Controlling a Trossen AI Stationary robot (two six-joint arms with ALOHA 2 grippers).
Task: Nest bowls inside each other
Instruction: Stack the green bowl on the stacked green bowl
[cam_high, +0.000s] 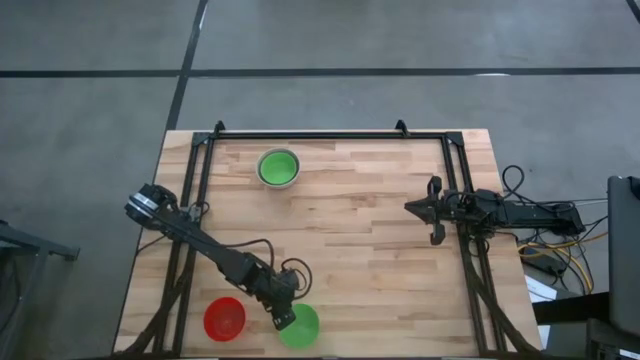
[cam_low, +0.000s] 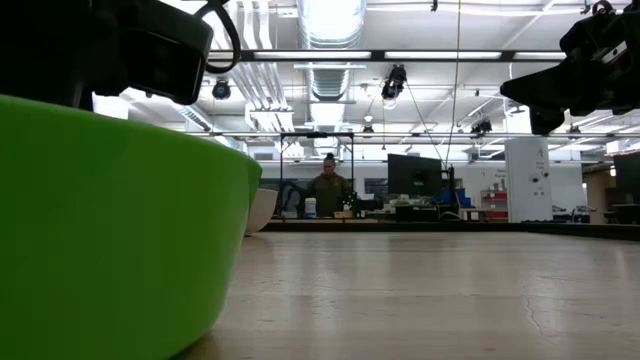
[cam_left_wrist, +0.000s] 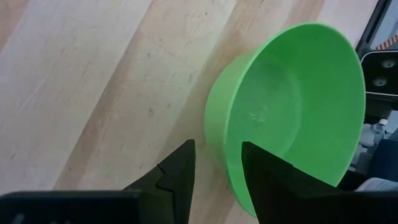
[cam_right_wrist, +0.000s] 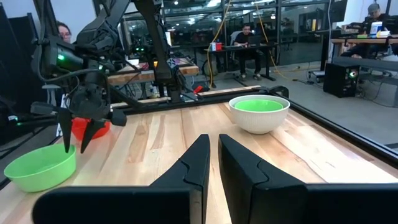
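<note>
A bright green bowl (cam_high: 299, 325) (cam_left_wrist: 292, 106) stands upright on its base near the table's front edge, with a red bowl (cam_high: 224, 318) to its left. My left gripper (cam_high: 283, 317) (cam_left_wrist: 217, 144) is open and slants down over the green bowl's left rim. One finger is above the inside and the other above the table outside the wall; neither touches it. At the far side a white-grey bowl (cam_high: 278, 167) (cam_right_wrist: 259, 121) holds another green bowl (cam_right_wrist: 258, 106) nested in it. My right gripper (cam_high: 432, 210) (cam_right_wrist: 214, 140) waits shut at the table's right, pointing level.
A black frame rail (cam_high: 330, 133) runs along the far edge, with side rails down both sides of the table. Bare wood (cam_high: 370, 250) lies between the bowls and the right arm. A person (cam_low: 328, 185) sits at a desk in the room beyond.
</note>
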